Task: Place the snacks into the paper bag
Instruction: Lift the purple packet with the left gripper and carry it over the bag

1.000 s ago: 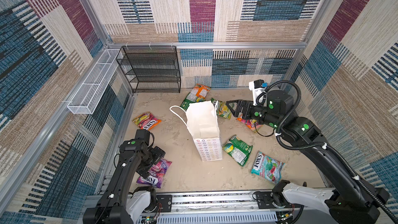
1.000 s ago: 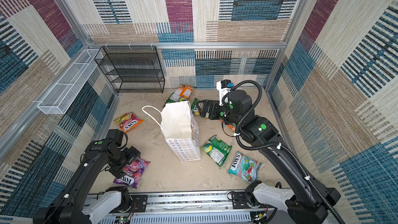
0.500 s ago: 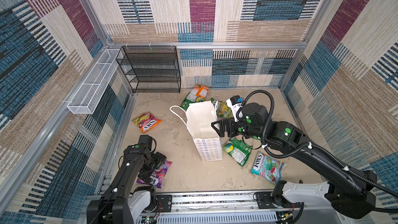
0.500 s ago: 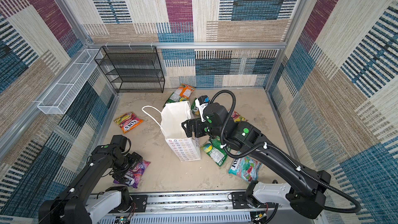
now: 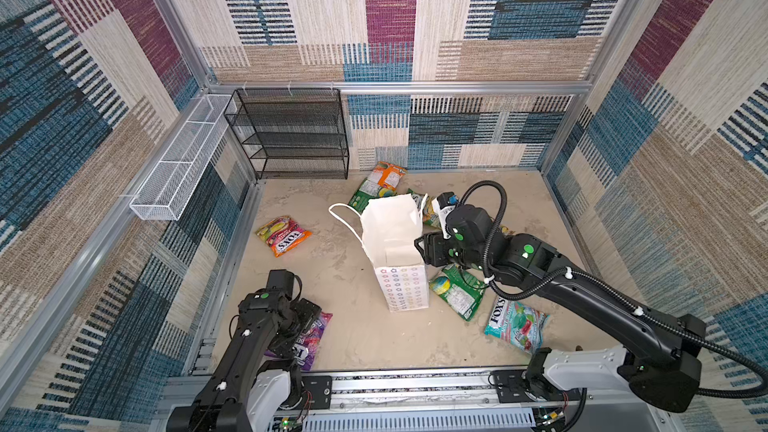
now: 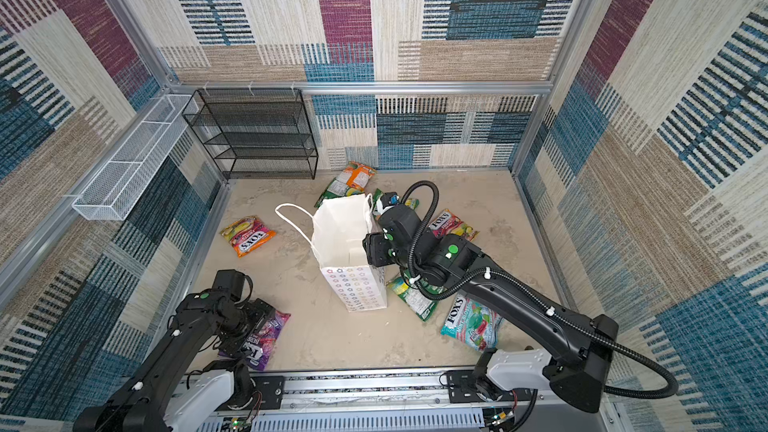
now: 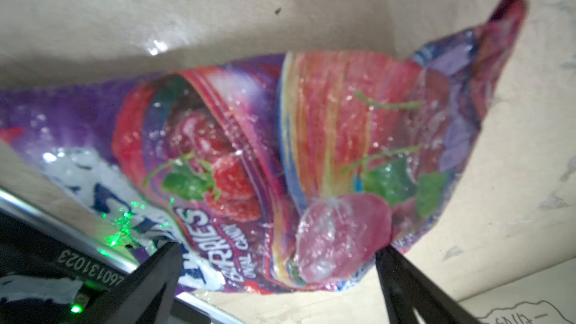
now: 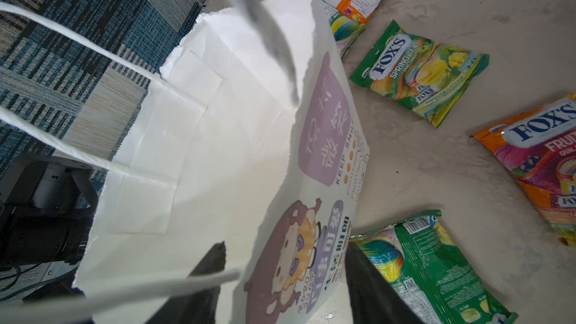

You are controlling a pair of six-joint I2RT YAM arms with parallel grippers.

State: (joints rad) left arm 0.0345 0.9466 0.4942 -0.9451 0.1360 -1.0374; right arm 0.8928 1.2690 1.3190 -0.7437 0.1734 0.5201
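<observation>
Snacks lie flat on the floor around the paper bag, which stands upright with its mouth open; its bottom is hidden behind its own walls. The right gripper straddles the bag's rim, one finger inside and one outside the printed wall, the two apart and not clamped on the paper. Just right of the bag, the right arm covers part of a green packet and, in a top view, the lower end of an orange Fruits packet; a Spring Tea packet lies behind the bag, half masked from above. Well left of the bag, the left gripper hangs with fingers wide apart at the edge of a purple berries packet, blurred in the wrist view and half buried under the left arm in both top views.
</observation>
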